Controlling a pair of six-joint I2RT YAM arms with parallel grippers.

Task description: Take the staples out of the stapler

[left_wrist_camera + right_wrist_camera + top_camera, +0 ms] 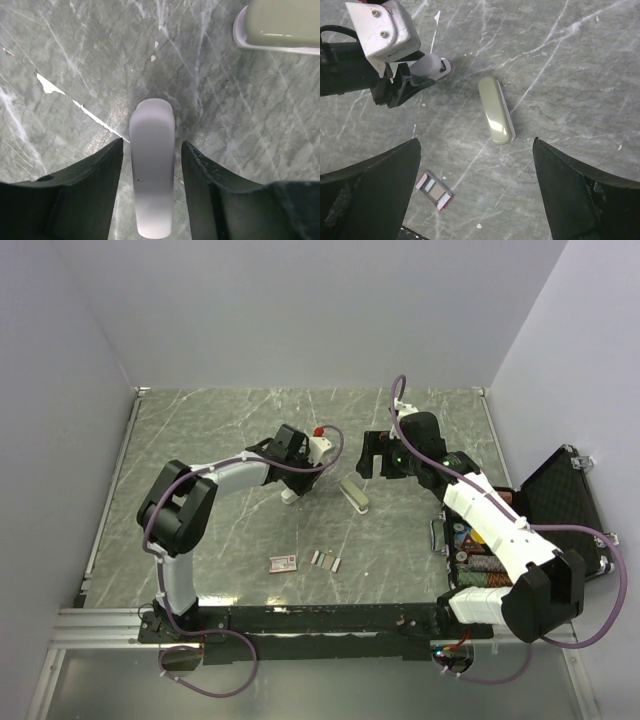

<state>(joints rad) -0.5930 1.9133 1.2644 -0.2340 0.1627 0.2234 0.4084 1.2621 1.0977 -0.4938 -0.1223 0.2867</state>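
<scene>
Judging from how things lie on the table [200, 440], the job looks not yet begun. Near the front edge, just right of the red-and-white box [283, 562], a few short silvery strips lie in a row in a small open tray with red-and-white ends. They are well apart from the stapler [353, 495], which lies farther back near the middle. The stapler's olive top seems to sit down on its pale base, so whether any strips are inside cannot be told. If some are, it would have to be opened and emptied. To the left of the stapler lies a white oblong piece [152, 190]. It looks like a second stapler, though the views are too poor to be sure. The left gripper [152, 144] stands over this piece with one finger [100, 180] on each side. The fingers are part-way open, with a thin strip of table showing on either side, so they straddle the piece without clamping it. Farther right, the right gripper [475, 142] hangs above the stapler with its fingers [580, 195] spread as wide as they go. It holds and touches nothing. At the far right an open black case [545, 495] plays no part.
</scene>
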